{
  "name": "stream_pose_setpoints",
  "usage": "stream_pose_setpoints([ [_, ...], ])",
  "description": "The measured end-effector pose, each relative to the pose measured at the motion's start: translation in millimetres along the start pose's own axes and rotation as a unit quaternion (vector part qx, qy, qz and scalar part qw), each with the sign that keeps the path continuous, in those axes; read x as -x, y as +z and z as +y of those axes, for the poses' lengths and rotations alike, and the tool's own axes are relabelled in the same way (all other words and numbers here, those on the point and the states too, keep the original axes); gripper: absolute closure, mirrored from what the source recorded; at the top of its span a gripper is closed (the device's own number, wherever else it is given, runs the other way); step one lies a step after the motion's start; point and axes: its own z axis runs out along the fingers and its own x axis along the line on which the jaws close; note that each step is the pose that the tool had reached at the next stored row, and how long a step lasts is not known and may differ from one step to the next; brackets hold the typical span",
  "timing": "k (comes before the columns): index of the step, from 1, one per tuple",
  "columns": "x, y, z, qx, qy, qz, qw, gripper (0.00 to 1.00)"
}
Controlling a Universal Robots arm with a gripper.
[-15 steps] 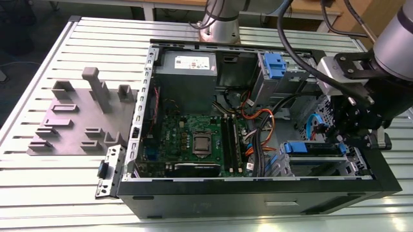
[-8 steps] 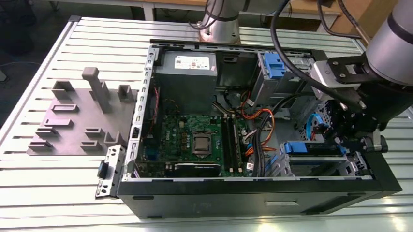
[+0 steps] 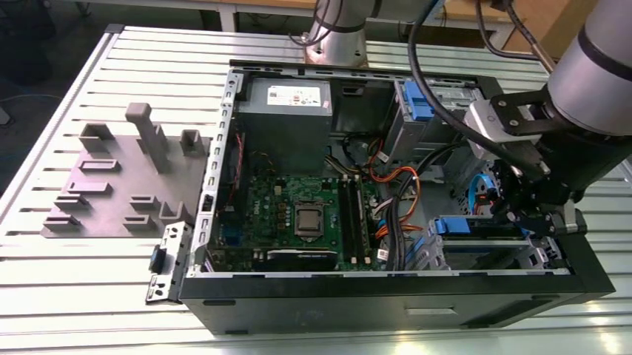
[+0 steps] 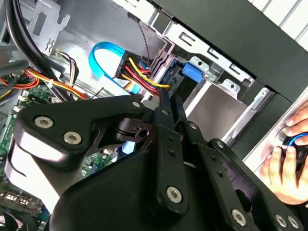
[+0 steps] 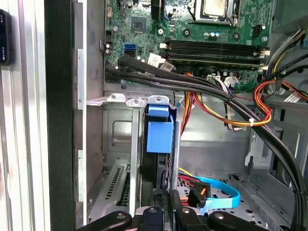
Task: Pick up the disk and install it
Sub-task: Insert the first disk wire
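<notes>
The disk sits in the drive cage at the front corner of the open computer case, on the exterior view's right, with its blue rail facing up. In the first wrist view the disk is edge-on, upright in the metal bay. My gripper is right at the disk's near end. Its black fingers are nearly closed on that end, with a narrow gap between them. In the second wrist view the gripper points at the disk's blue rail tab.
A motherboard, a grey power supply and bundled cables fill the case. A blue flat cable loops near the bay. A grey fixture plate lies outside on the exterior view's left. A person's hand rests beside the case.
</notes>
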Motion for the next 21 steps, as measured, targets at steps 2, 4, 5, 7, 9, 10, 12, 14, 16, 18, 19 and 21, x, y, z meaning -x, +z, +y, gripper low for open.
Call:
stream_pose_setpoints([
  [2,0.1,-0.3,1.5,-0.0073,0.0,0.0001,0.99997,0.84],
  [4,0.1,-0.2,3.3,-0.0159,0.0,0.0,0.99987,0.84],
  [5,0.1,0.1,3.9,-0.018,-0.001,0.0001,0.99984,0.84],
  [7,0.1,1.1,4.2,-0.0183,-0.001,0.0001,0.99983,0.84],
  [9,0.1,1.6,4.7,-0.0183,-0.001,0.0002,0.99983,0.84],
  [10,0.1,1.6,5.2,-0.0183,0.0,0.0002,0.99983,0.84],
  [12,0.1,1.8,6.3,-0.0186,-0.001,0.0001,0.99983,0.84],
  [14,0.1,2.2,6.4,-0.0187,0.0,0.0001,0.99983,0.84],
  [16,0.1,2.6,6.5,-0.0187,0.001,0.0004,0.99982,0.84],
  [18,0.1,3.0,6.6,-0.0188,0.004,0.0009,0.99982,0.84],
  [19,0.1,3.2,6.6,-0.0188,0.004,0.001,0.99981,0.84],
  [21,0.1,3.6,6.7,-0.0189,0.006,0.0013,0.99981,0.84],
])
